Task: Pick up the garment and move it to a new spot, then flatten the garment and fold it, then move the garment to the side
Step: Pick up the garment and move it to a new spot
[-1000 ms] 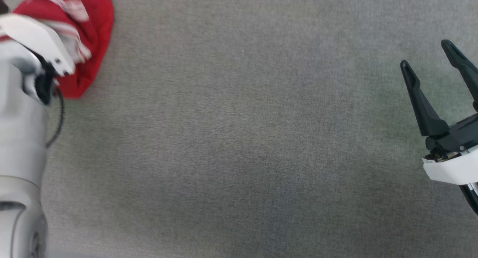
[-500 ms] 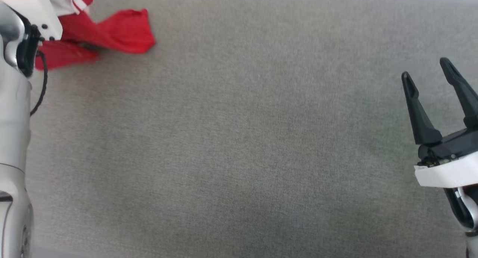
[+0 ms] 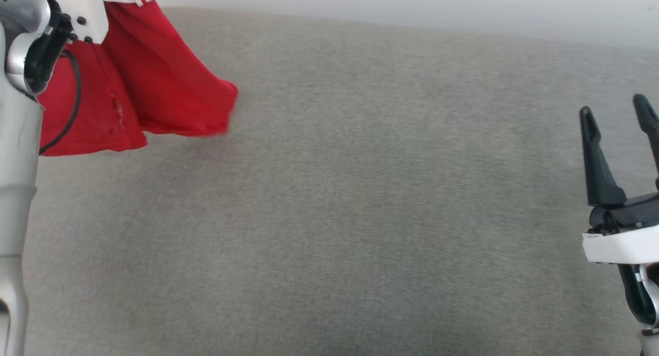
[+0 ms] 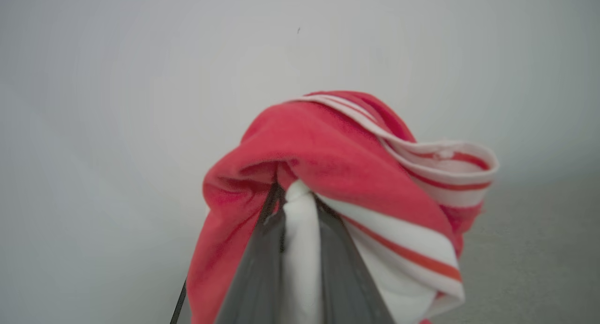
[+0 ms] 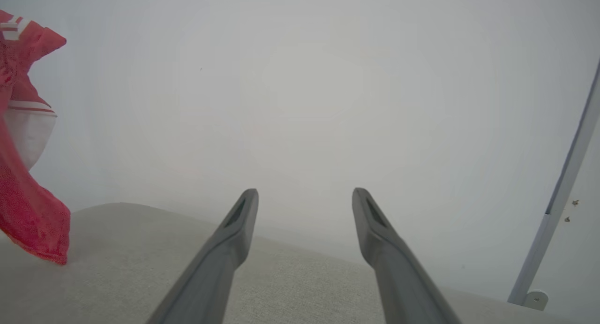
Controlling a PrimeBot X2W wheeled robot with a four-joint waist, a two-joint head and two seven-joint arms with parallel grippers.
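The garment (image 3: 165, 88) is held raised at the upper left of the frame, a white bunch of it clamped in the left tool (image 4: 297, 195). Its red hem is partly hidden by the pale left forearm (image 3: 15, 165). The right tool (image 3: 615, 108) is seen at the right edge over the grey desk (image 3: 360, 217), fingers spread apart, and a slanted metal post (image 5: 553, 207) is seen beyond.

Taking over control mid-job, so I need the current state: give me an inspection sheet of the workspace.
Surface: grey woven surface, flat.
Job's things: garment, red with white striped trim, hangs bunched from the left gripper; cannot tell whether its hem touches the surface.
Clutter: nothing seen.
Grippers: left gripper fingers shut on the garment; right gripper open, holding nothing.
Cables: black cable looped beside the left wrist, in front of the garment.
Surroundings: pale wall; grey pole with a foot bracket.
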